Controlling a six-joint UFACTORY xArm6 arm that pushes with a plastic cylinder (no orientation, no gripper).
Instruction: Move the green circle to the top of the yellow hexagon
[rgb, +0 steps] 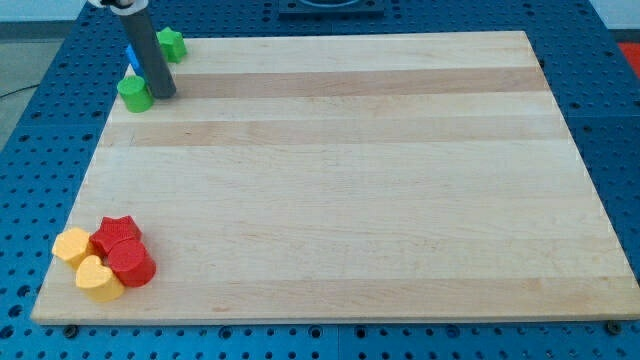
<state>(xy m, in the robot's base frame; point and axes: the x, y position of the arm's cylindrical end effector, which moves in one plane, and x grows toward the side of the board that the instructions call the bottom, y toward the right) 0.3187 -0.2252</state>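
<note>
Fingers are absent on this rig: nothing is released, clenched or grasping, and the arm ends in a plain dark rod whose lower end is my tip (165, 94).

Largest comes the pale wooden tabletop (340, 180), sitting on a blue perforated base (30, 120). Most of its surface carries nothing; the blocks gather in two far-apart corners.

Next in size is the cluster at the view's bottom left: a red star-like block (117, 232) and a second red block (131, 264) just below it, with the yellow hexagon (73, 245) touching them on the view's left and a yellow heart-shaped block (98, 279) beneath.

Smallest are the pieces at the view's top left. The green circle (134, 93) lies at the board's left edge, and my tip stands just beside it on the view's right, touching or nearly so. Another green block (172, 44) sits above, and a sliver of blue block (131, 55) shows behind the rod, its shape hidden.

As I judge it, the push has barely begun, since the circle is well apart from the hexagon. To do it well, my tip should get round to the circle's upper side and drive it down the left edge, keeping the push centred so the block does not roll off sideways or off the board, then stop just above the hexagon without disturbing the red star.
</note>
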